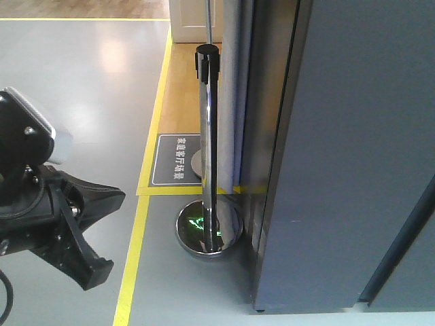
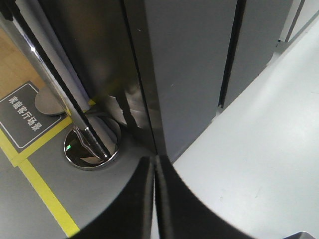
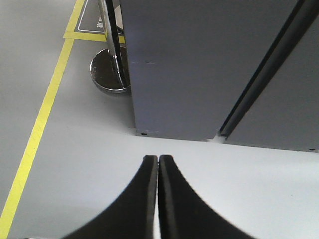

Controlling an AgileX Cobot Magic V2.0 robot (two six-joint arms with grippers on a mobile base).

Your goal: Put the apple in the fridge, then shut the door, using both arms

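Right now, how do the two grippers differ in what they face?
The left gripper points at the fridge's dark grey corner, beside a chrome barrier post; the right gripper faces the fridge's flat front, over bare grey floor. Both are black, shut and hold nothing.

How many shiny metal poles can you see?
1. The pole stands on a round base on the floor, just left of the grey fridge, beside the yellow floor line. Others could be hidden outside the views.
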